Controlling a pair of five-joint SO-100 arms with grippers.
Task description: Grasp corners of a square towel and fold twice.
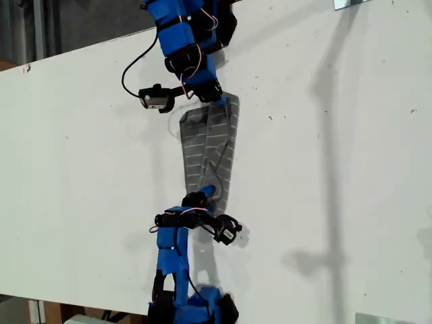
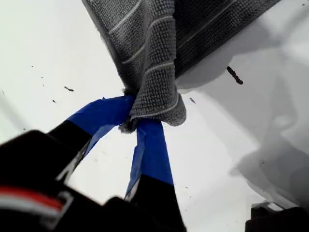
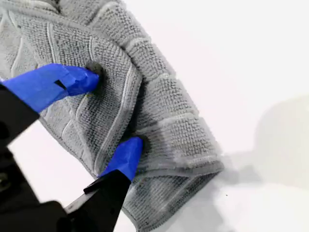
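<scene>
Mid-fold: my first gripper (image 2: 135,121) pinches a lifted towel (image 1: 209,145) corner (image 2: 159,108); my second gripper (image 3: 113,113), jaws apart, straddles cloth. Next, probably carry the corner across.

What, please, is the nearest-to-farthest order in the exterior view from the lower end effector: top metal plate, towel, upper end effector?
1. Towel, touching the lower end effector.
2. Upper end effector, at the towel's far end.
3. Metal plate, top edge.
</scene>
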